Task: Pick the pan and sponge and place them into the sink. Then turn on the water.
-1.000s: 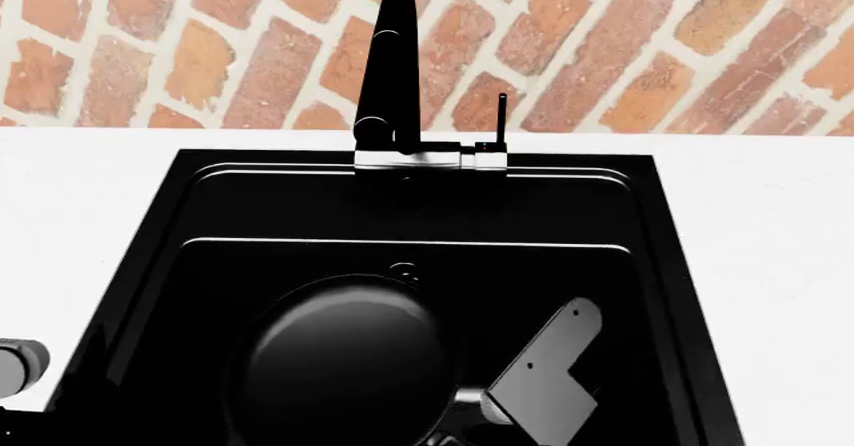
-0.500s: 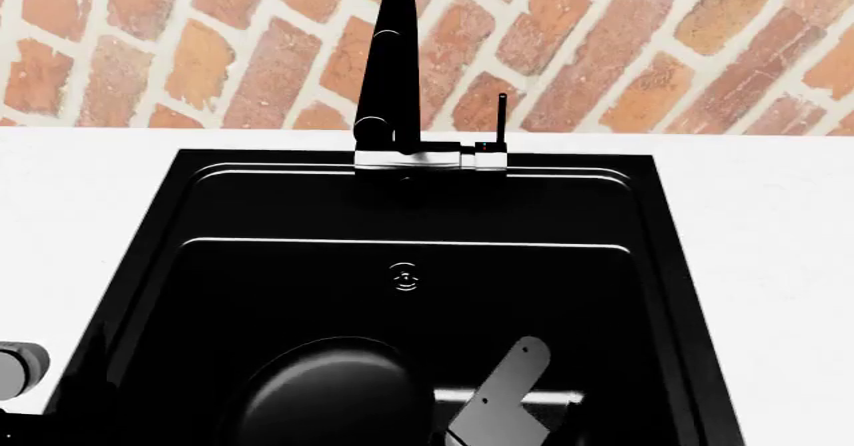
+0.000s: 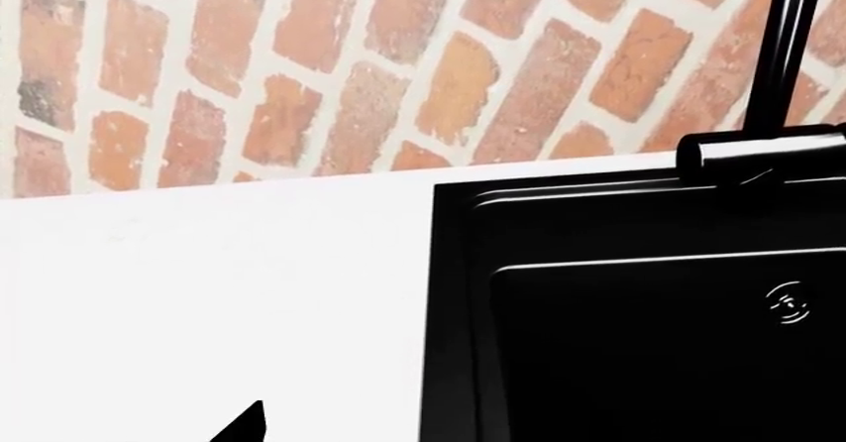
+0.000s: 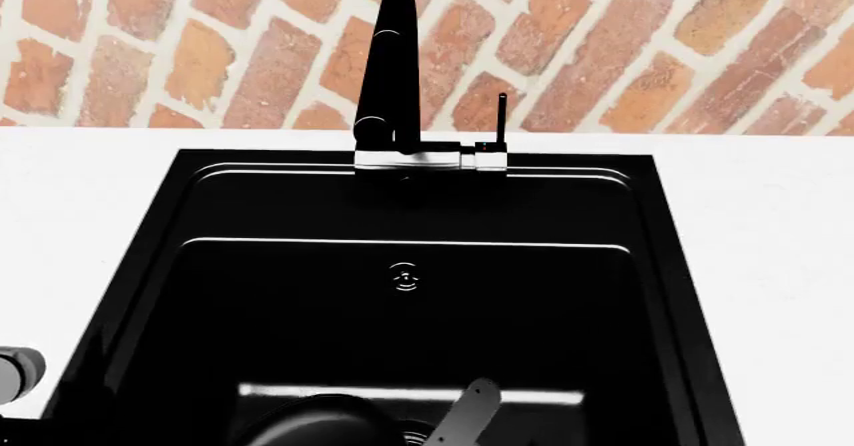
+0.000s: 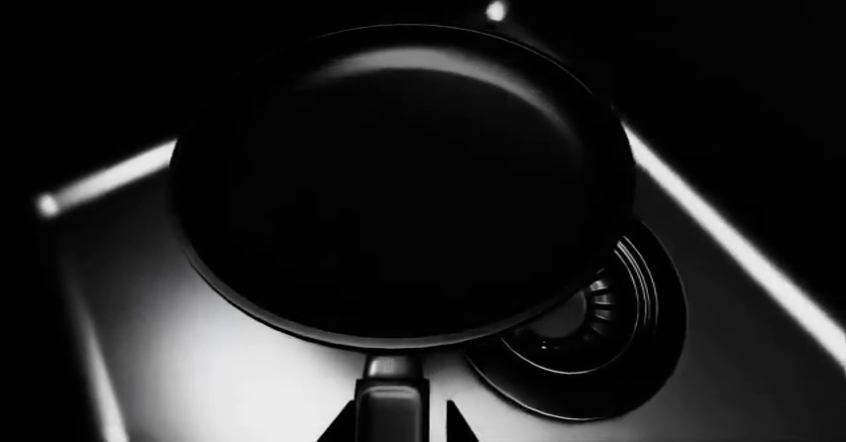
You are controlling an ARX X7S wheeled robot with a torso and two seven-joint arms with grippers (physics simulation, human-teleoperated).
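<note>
Matte black sink (image 4: 147, 256), black all the way down its stepped rim, with a pale grey sheen across the basin floor. The pan (image 5: 396, 179) is black too, glossy, a soft grey highlight curving along its inner wall, and its handle (image 5: 392, 392) runs dark grey to black. Beside it the drain strainer (image 5: 601, 318) shows dark metal rings with faint silver glints. Up top, the tap (image 4: 390, 66) is black with a band of brushed silver at its base. White countertop (image 3: 198, 283) all around, plain and unmarked. Behind, the brick wall (image 4: 641, 46): orange, terracotta and rust-red bricks, mottled, set in off-white mortar.
</note>
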